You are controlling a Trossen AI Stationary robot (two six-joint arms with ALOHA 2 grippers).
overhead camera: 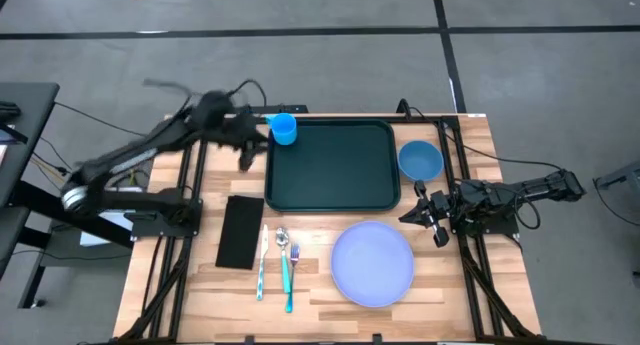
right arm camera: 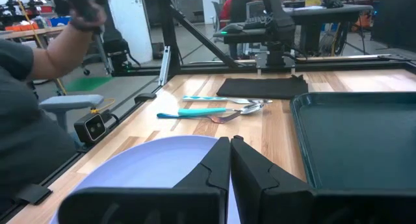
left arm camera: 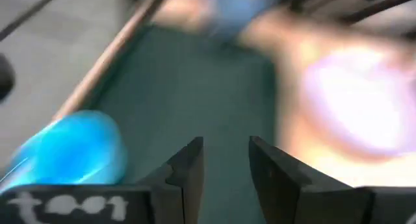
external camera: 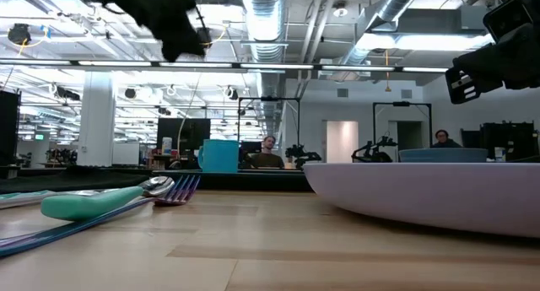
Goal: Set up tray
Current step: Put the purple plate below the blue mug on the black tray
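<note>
The dark green tray (overhead camera: 330, 167) lies at the table's middle, toward the far edge. A blue cup (overhead camera: 284, 130) stands upright at its far left corner; it also shows in the left wrist view (left arm camera: 65, 154) and the low view (external camera: 219, 156). My left gripper (overhead camera: 247, 145) hovers just left of the cup, blurred. It is open and empty in its wrist view (left arm camera: 226, 160). My right gripper (overhead camera: 425, 213) is shut and empty, between the blue bowl (overhead camera: 420, 160) and the lavender plate (overhead camera: 372, 263). In its wrist view (right arm camera: 231, 152) it is over the plate's edge.
A black napkin (overhead camera: 240, 231) lies left of the tray's near edge. A spoon (overhead camera: 282, 240) and two teal-handled utensils (overhead camera: 288, 270) lie between the napkin and the plate. A person (right arm camera: 39, 68) sits beyond the table's near edge in the right wrist view.
</note>
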